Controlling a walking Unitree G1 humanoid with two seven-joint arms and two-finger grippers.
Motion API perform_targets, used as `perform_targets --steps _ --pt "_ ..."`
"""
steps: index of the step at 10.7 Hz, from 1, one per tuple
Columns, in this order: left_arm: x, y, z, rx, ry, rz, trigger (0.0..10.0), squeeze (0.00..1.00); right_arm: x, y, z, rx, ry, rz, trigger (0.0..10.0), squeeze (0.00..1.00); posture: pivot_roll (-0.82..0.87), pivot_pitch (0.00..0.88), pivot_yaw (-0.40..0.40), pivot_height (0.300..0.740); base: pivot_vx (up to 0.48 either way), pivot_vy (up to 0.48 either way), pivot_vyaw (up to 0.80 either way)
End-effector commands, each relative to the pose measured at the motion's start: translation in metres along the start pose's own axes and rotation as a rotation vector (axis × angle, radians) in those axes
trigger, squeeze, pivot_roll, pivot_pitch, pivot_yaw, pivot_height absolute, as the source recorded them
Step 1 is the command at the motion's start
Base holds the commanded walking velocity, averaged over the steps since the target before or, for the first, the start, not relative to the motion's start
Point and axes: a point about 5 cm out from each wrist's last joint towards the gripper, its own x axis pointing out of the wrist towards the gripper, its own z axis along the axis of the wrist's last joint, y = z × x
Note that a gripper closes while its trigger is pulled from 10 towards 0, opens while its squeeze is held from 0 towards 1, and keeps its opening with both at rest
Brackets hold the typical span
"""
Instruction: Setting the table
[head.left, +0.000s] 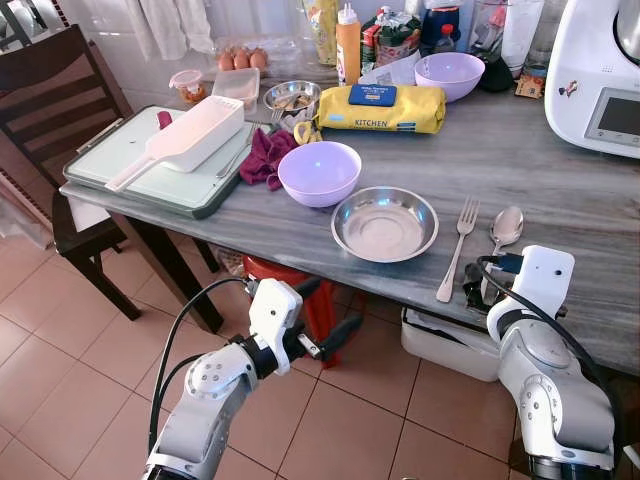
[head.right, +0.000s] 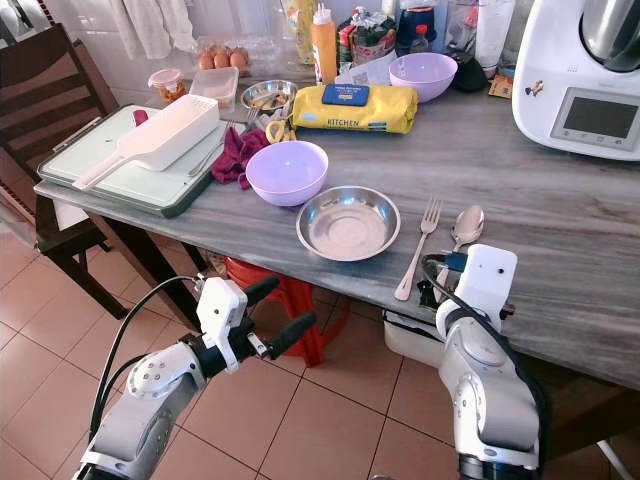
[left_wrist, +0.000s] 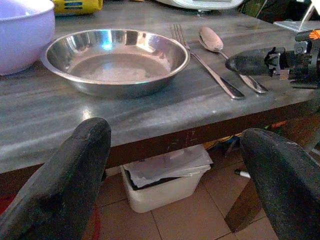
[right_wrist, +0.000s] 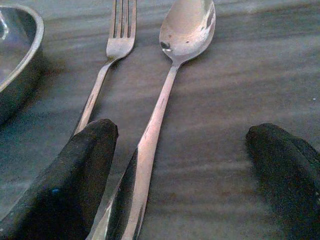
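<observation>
From the head cameras, a round shallow stainless-steel dish (head.left: 385, 223) sits near the front edge of the grey streaked stone table (head.left: 560, 190), with a slim steel fork (head.left: 459, 247) just to its right and a polished steel spoon (head.left: 503, 232) beside that, both lying lengthwise with heads pointing away from the robot. A glossy lilac plastic bowl (head.left: 319, 172) stands just behind the dish on the left. The right gripper (head.left: 482, 285) rests at the table edge over the spoon's handle end; the left gripper (head.left: 325, 315) hangs just off the table's front edge above the terracotta floor tiles, fingers spread and empty. The left wrist view looks between two matte black fingers (left_wrist: 65, 185) set wide apart toward the dish's curved mirrored wall. In the right wrist view, the rubbery black fingers (right_wrist: 75, 185) are parted, straddling the spoon handle without clamping it.
</observation>
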Motion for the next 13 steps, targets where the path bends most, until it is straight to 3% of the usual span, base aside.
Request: perform_targets --steps 1,5,13 --pt "-0.002 0.001 -0.002 0.01 0.014 -0.005 10.0 0.0 -0.003 0.002 -0.006 -0.013 0.038 0.014 10.0 0.0 -0.19 0.095 0.106 0.74 0.0 0.0 0.0" --pt "-0.002 0.003 0.003 -0.042 -0.029 -0.004 10.0 0.0 -0.005 -0.002 -0.014 -0.036 0.09 0.018 10.0 0.0 -0.19 0.095 0.102 0.74 0.0 0.0 0.0" --pt "0.0 0.005 0.006 -0.028 -0.027 -0.014 10.0 0.0 -0.01 -0.014 -0.015 -0.075 0.132 -0.028 10.0 0.0 -0.2 0.102 0.105 0.74 0.0 0.0 0.0"
